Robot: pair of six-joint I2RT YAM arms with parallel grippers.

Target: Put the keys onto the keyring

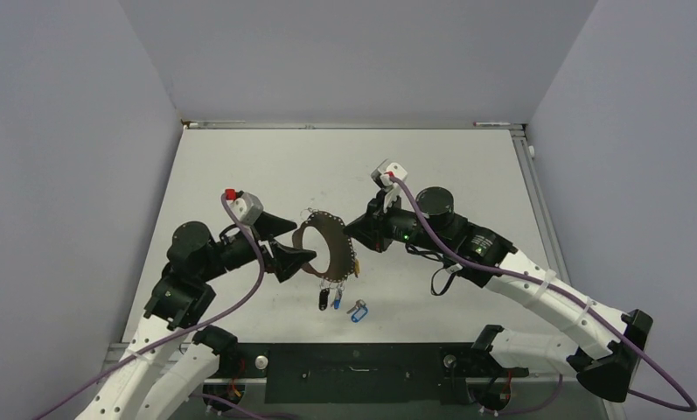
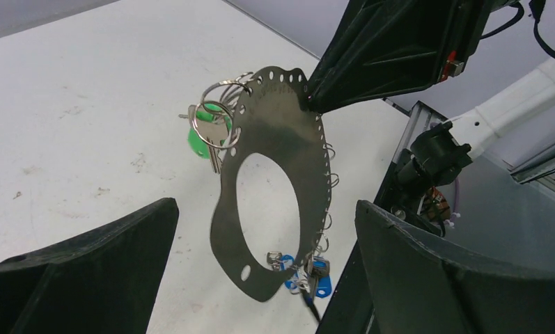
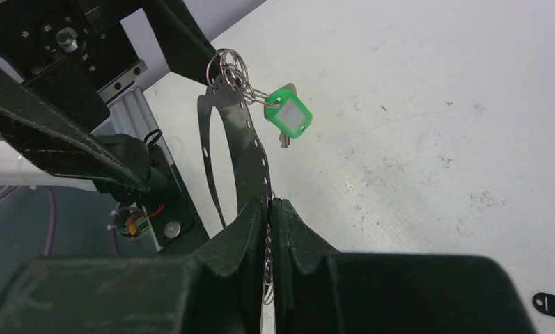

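The right tool (image 1: pixel 355 234) is clenching the edge of the keyring (image 1: pixel 325 219), holding this flat, holed metal ring upright above the surface (image 1: pixel 231 166). A green-tagged key (image 3: pixel 290 117) is hanging from small rings at its top, and a black key (image 1: pixel 324 300) and blue keys (image 2: pixel 319 268) are dangling at its bottom. The left tool (image 1: pixel 303 241) is standing wide open facing the keyring, gripping nothing, while another blue-tagged key (image 1: pixel 357 312) is lying on the surface nearby.
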